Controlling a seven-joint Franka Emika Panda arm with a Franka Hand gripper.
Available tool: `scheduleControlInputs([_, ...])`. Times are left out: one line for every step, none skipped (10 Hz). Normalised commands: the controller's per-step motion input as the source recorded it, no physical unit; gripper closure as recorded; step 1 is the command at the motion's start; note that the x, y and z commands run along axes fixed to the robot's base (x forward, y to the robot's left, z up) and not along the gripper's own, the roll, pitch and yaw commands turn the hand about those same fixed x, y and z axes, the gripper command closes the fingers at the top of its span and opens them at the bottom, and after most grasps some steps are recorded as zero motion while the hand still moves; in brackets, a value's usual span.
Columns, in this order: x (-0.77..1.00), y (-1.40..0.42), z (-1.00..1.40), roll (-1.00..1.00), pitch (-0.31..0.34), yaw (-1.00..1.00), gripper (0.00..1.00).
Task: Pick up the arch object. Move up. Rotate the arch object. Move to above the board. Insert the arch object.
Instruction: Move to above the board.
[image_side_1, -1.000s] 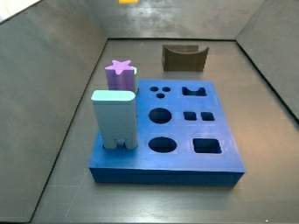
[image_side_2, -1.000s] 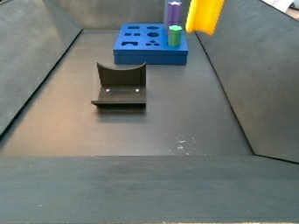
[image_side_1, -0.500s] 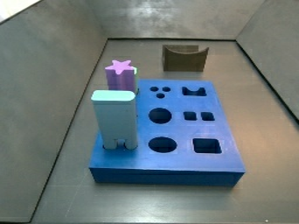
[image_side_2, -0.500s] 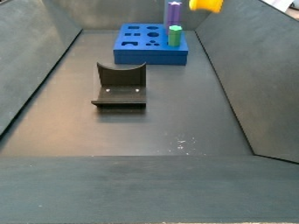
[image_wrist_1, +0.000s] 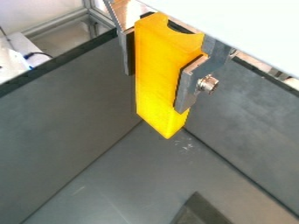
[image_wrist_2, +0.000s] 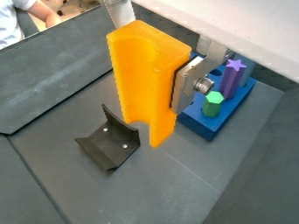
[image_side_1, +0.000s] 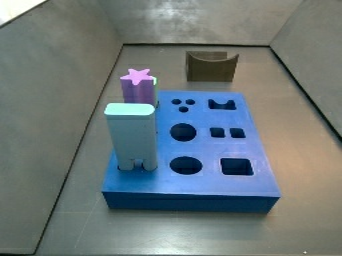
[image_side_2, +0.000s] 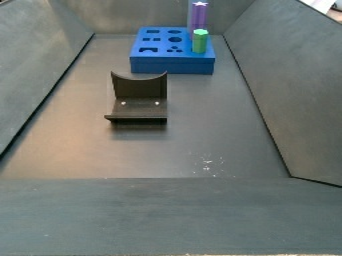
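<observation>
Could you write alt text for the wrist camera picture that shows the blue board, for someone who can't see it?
The gripper holds the arch object, a tall yellow-orange block, upright above a dark floor. Behind it is the board, blue, carrying a purple star peg and a green peg; the fixture stands below.

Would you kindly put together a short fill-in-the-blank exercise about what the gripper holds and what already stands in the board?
1. In both wrist views the gripper is shut on the arch object, whose colour is ____.
2. The peg standing in the middle of one side of the board is topped with a purple ____.
3. In both side views the gripper is ____ of the picture.
4. The fixture stands on the ____, apart from the board.

Missing words: yellow-orange; star; out; floor
</observation>
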Motion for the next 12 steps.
scheduleControlInputs([0.19,-1.0,-0.03,0.06,0.556,0.0,1.0])
scheduleControlInputs([0.21,-1.0,-0.03,0.02,0.453,0.01,1.0])
scheduleControlInputs([0.22,-1.0,-0.03,-0.03,0.356,0.0,1.0])
scheduleControlInputs([0.22,-1.0,-0.03,-0.01,0.254,0.01,1.0])
scheduleControlInputs([0.22,-1.0,-0.02,0.0,0.177,0.02,1.0])
scheduleControlInputs([0.23,-1.0,-0.02,-0.02,0.128,0.01,1.0])
scheduleControlInputs([0.24,-1.0,-0.02,0.0,0.113,0.01,1.0])
scheduleControlInputs([0.25,-1.0,-0.01,-0.01,0.114,0.01,1.0])
scheduleControlInputs([0.26,-1.0,-0.01,0.0,0.113,0.01,1.0])
scheduleControlInputs([0.28,-1.0,-0.01,0.0,0.116,0.01,1.0])
scheduleControlInputs([0.3,-1.0,0.0,0.01,0.116,0.01,1.0])
scheduleControlInputs([0.24,-0.7,0.01,0.01,0.121,0.01,1.0])
